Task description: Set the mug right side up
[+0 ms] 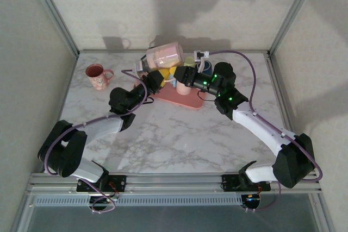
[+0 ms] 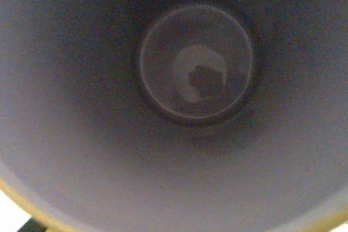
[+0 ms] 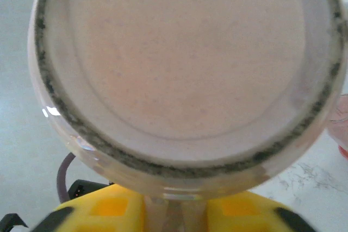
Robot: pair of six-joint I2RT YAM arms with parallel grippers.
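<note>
A pale pink mug hangs in the air at the back middle of the table, lying on its side between my two grippers. Its mouth faces my left gripper, which reaches past the rim and appears shut on the handle. The left wrist view looks straight down the mug's dark inside. The right wrist view faces the mug's round base. My right gripper has a yellow finger on each side of the handle; whether they press on it I cannot tell.
A red patterned mug stands upright at the back left. A pink tray lies under the grippers with a small pink cup on it. Metal frame posts and side walls border the marble table.
</note>
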